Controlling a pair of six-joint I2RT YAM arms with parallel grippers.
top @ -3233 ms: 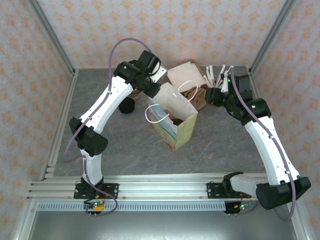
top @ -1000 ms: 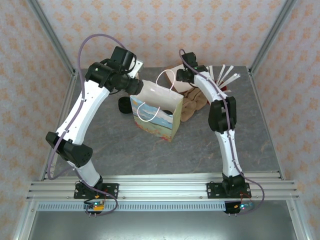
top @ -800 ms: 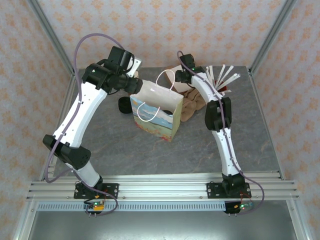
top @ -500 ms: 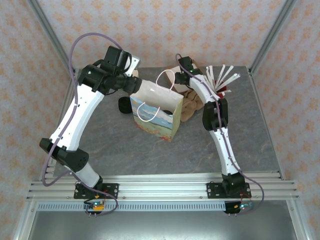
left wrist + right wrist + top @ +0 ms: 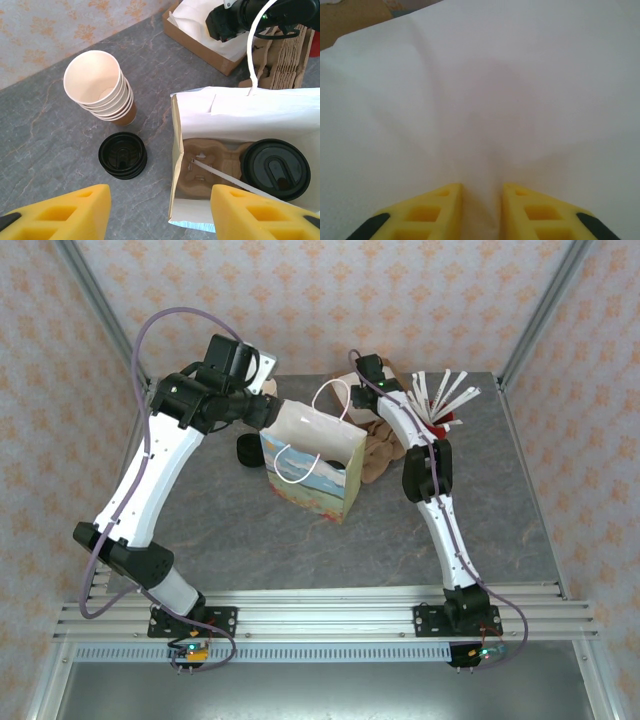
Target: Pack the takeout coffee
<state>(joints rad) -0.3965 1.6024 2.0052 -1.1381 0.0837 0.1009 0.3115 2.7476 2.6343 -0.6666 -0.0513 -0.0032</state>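
Tally around the two grippers

Under the left gripper [image 5: 160, 210]: one paper bag [image 5: 240, 107] holding one cardboard carrier [image 5: 207, 162] and one lidded coffee cup [image 5: 275, 169]. Beside that gripper, outside the bag: one stack of at least five lidless cups [image 5: 97, 85] and one pile of at least two black lids [image 5: 122, 155]. By the right gripper [image 5: 481, 205]: one box [image 5: 192, 42], one stack of carriers [image 5: 285, 55], about eight stirrers [image 5: 445, 392].
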